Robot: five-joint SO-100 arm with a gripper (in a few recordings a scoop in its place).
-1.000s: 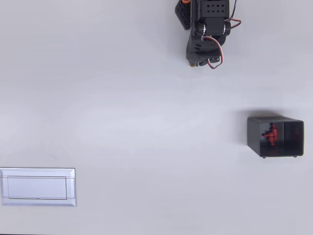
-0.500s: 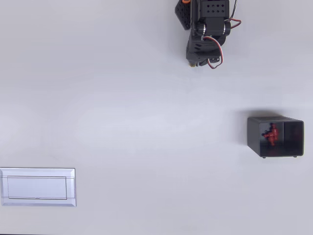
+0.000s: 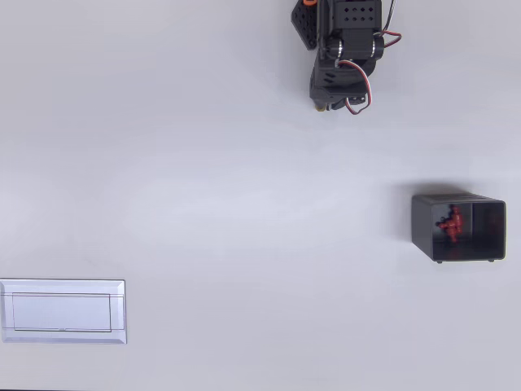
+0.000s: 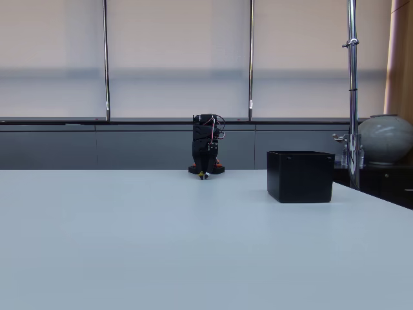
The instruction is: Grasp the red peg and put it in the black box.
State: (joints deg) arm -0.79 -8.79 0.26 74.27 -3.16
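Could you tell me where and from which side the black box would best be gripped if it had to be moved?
Grip the black box by one thin wall at its open top rim, coming straight down from above. It stands upright and open-topped, and looks too wide to span. The wall away from the red peg lying inside seems safest. The gripper is folded back at the arm's base.

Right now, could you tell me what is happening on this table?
Nothing is being handled. The arm is folded up at the far edge of the table, its gripper pointing down at the surface, away from everything. The red peg already lies inside the black box. A flat white tray sits apart near the opposite corner.
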